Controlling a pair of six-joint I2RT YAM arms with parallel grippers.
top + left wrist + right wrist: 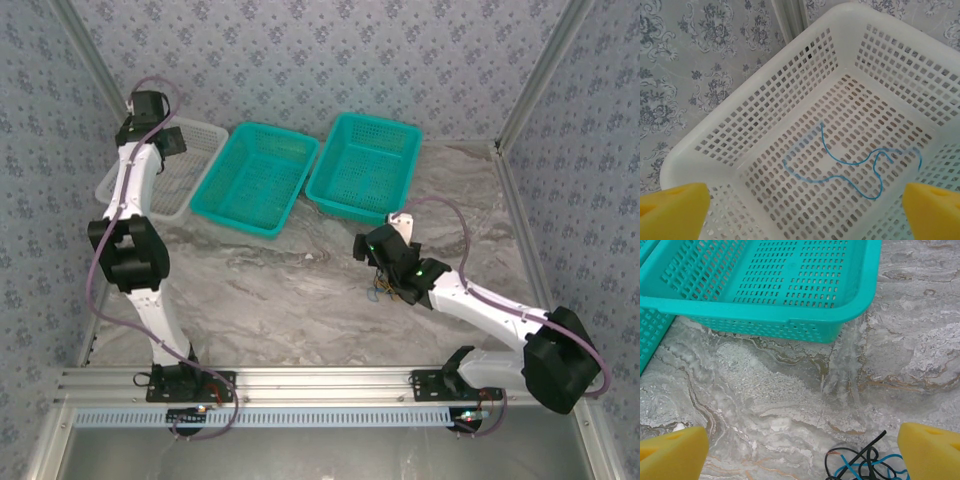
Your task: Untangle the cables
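A thin blue cable lies loose in wavy loops on the floor of the white basket. My left gripper hangs above it, open, its yellow fingertips far apart and nothing between them. In the top view this gripper is over the white basket at the far left. A small tangle of black and blue cables rests on the marble table close to my right gripper, which is open and empty. From above, the tangle lies just under the right gripper.
Two teal baskets stand side by side at the back of the table. The nearer teal basket is ahead of the right gripper, and the other basket's corner shows at the left. Patterned walls close in the table.
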